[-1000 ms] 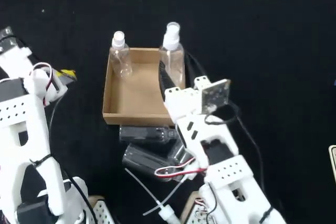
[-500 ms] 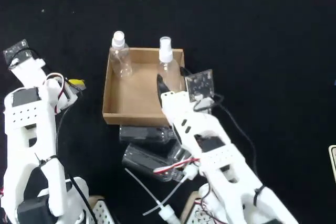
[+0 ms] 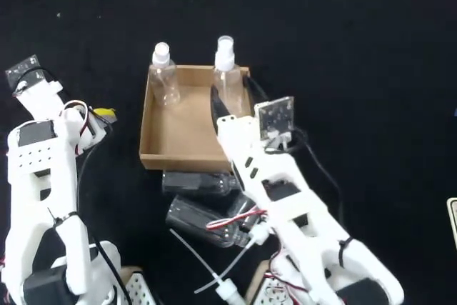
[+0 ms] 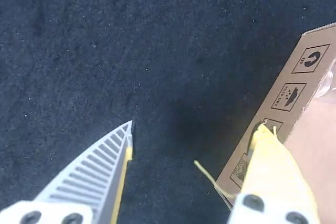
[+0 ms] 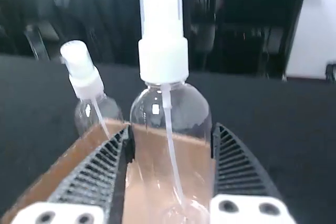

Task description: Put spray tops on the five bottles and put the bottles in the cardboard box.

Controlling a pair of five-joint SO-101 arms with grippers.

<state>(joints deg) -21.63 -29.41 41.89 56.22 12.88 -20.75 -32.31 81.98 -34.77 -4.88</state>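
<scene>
A shallow cardboard box [image 3: 161, 149] lies on the black cloth. In its far left corner stands a clear bottle [image 3: 163, 80] with a white spray top. A second clear capped bottle [image 3: 226, 76] stands upright at the far right corner, and my right gripper [image 3: 230, 101] is shut on its body. In the right wrist view this held bottle [image 5: 170, 124] sits between the black fingers [image 5: 113, 161], with the other bottle [image 5: 89, 103] behind. My left gripper [image 4: 194, 127] is open above the cloth, just outside the box wall [image 4: 294, 93].
Clear bottles [image 3: 203, 201] lie in front of the box's near wall. A loose white spray top with its thin tube [image 3: 218, 283] rests near the front edge. My left arm [image 3: 39, 176] stands along the left side. Black cloth stretches free to the right and beyond the box.
The right gripper brought the raised bottle down into the box, at the far right corner. The left arm swung slightly toward the box, then held still.
</scene>
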